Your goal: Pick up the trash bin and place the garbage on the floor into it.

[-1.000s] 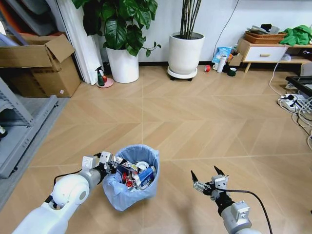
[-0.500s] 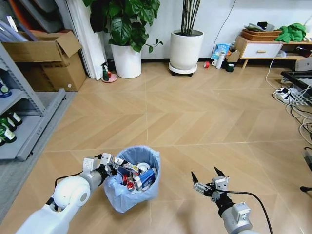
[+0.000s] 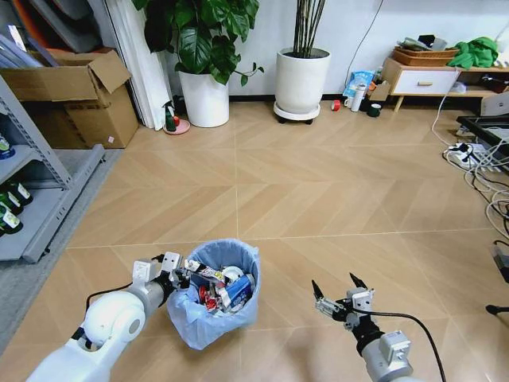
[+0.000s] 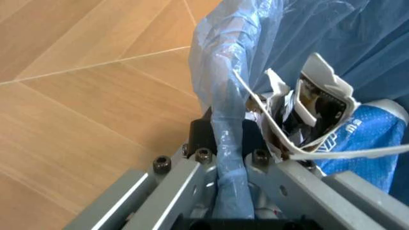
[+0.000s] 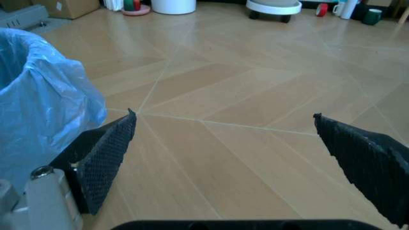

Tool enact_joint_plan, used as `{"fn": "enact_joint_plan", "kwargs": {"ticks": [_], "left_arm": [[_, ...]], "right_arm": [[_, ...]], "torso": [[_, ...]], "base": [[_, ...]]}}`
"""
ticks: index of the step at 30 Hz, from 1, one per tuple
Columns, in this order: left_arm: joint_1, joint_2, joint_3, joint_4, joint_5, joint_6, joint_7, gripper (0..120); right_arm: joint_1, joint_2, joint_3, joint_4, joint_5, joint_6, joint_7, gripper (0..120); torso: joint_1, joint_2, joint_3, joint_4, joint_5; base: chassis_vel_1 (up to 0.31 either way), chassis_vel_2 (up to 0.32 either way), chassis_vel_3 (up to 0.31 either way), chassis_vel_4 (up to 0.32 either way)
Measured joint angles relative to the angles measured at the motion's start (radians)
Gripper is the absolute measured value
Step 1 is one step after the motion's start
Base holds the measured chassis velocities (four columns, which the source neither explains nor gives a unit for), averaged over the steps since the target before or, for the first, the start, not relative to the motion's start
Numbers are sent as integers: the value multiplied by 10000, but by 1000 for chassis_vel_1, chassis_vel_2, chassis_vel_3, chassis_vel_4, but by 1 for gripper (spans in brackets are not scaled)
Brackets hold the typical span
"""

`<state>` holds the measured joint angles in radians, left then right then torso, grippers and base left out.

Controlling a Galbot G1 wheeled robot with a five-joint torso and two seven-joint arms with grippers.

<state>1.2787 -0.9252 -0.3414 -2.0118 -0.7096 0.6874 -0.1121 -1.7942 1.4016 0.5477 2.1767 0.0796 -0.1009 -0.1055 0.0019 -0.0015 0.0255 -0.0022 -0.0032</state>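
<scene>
Left gripper (image 3: 176, 273), near left of the scene: its jaws are closed at the near-left rim of the trash bin (image 3: 213, 318), pinching only the light blue plastic liner (image 4: 230, 120); the left wrist view shows the bag film bunched between the two metal fingers (image 4: 185, 179).

Trash bin, centre-left and near: it stands low over the floor (image 3: 318, 199), whether lifted or resting cannot be told. It is filled close to the rim with the garbage (image 3: 223, 286): crumpled white paper (image 4: 307, 110), a blue packet (image 4: 357, 139), foil wrappers and a small red item.

Handling, as judged: the bin looks small and light, its wall stiff, but the liner is thin, slippery and easily torn, so a hold on film alone could slip; the rim under the film is the sound place to grip. The load is loose and light, and would spill if the bin tilts.

Right gripper (image 3: 339, 292), near right, well apart from the bin: its jaws are spread wide and hold nothing, hovering over bare floor.
</scene>
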Motion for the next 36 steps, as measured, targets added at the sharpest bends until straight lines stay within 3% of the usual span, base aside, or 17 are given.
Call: {"fn": "enact_joint_plan", "kwargs": {"ticks": [14,22,28,36], "left_arm": [[388,-205,-207,-170,79,-99,-141,0],[483,-544,-507,-82,-643,-272,-2023,0],[633,-696,-1232,421,-1058,-393,-2643,0],[440,-640,-2004,1379,-1135,-412,-2359,0]], "right_arm": [[-110,227,-86,-81,-275,334,179,100],[-70,252,61,-132,-289,400,231,100],[-90,326,80,-129,-303,459,235,100],[-178,439,8,-178,-447,547,234,100]], "torso": [[0,0,-1,-1,4],[0,0,-1,1,-3],[0,0,-1,0,1],[0,0,-1,1,3]], "base": [[-144,-151,134,141],[42,35,-43,-26],[0,0,0,0],[0,0,0,0]]}}
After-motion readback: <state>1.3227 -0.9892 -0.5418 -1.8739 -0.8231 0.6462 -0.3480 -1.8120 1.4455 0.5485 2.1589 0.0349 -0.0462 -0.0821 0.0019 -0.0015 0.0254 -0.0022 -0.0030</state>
